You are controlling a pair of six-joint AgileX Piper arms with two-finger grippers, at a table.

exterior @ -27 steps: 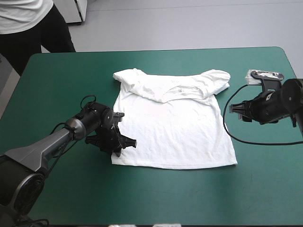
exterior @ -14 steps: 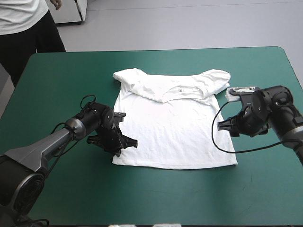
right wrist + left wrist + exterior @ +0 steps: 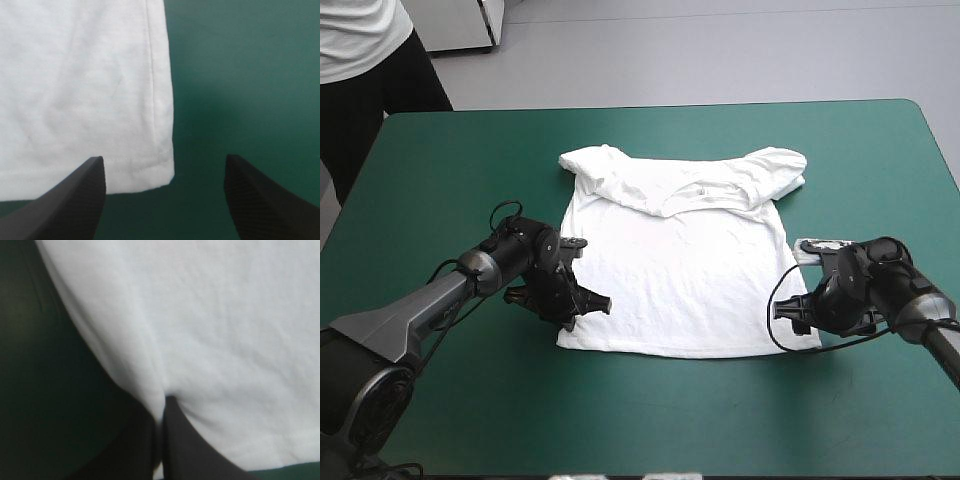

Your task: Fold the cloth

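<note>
right jaws came to T-shirt (image 3: 680,280) corner, apart | wrist view: left jaws pinching edge

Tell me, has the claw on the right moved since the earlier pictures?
Yes. The right gripper has come nearer and inward, from beside the T-shirt's sleeve to its near right hem corner.

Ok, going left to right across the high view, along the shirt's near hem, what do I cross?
Left arm's black-fingered tool → white short-sleeved T-shirt → right arm's black-fingered tool.
</note>
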